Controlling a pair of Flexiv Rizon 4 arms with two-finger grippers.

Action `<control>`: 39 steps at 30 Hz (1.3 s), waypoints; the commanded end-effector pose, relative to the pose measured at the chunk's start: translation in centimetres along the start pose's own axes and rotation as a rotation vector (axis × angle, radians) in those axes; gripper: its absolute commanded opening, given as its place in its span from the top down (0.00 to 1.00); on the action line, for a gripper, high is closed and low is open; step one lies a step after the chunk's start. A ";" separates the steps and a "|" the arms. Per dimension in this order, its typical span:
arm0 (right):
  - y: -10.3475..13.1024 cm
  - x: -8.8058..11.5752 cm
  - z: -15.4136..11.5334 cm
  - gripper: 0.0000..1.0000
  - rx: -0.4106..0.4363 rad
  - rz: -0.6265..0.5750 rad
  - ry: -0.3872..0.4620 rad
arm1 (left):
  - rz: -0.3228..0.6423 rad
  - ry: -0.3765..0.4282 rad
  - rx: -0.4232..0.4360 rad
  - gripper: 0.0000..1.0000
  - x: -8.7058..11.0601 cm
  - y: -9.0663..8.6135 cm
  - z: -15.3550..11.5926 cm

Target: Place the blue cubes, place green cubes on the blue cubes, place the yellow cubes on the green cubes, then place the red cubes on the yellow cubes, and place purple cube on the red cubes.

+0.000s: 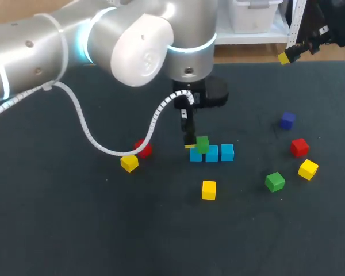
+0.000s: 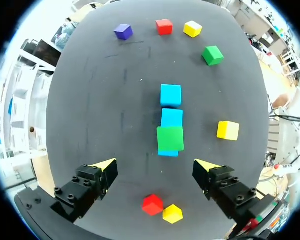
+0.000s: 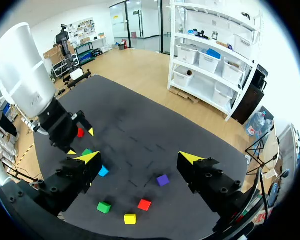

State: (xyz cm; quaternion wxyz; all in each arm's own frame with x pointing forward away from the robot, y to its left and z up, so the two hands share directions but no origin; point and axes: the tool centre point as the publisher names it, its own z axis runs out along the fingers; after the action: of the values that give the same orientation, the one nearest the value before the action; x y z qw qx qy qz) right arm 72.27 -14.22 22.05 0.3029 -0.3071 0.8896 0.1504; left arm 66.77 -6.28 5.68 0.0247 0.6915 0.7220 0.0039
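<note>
Okay, over the dark matte desk the left gripper hangs wide and empty above the row of three blue cubes. One green cube sits across the end cube nearest it and the middle one. I judge the green layer is underway. The next move is to fetch the loose green cube, well apart from the row.

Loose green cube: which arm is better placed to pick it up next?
Probably the right: the loose green cube lies on its side, and the right claw is open and empty. The left claw hangs over the blue cubes.
</note>
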 end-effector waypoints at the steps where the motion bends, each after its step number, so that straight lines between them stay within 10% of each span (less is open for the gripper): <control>1: 0.1 0.0 0.0 0.00 0.003 0.001 -0.001 | -0.029 -0.060 -0.017 0.00 2.1 -0.9 -0.9; 39: 0.1 0.0 0.0 0.00 0.003 0.001 -0.001 | -0.730 -0.404 -0.330 0.00 17.9 4.5 -9.5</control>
State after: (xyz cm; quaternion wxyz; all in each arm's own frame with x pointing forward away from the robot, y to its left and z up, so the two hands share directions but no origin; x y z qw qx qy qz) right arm 72.27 -14.22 22.05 0.3029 -0.3071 0.8896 0.1504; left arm 71.06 11.02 14.30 0.2120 0.3713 0.9040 -0.0006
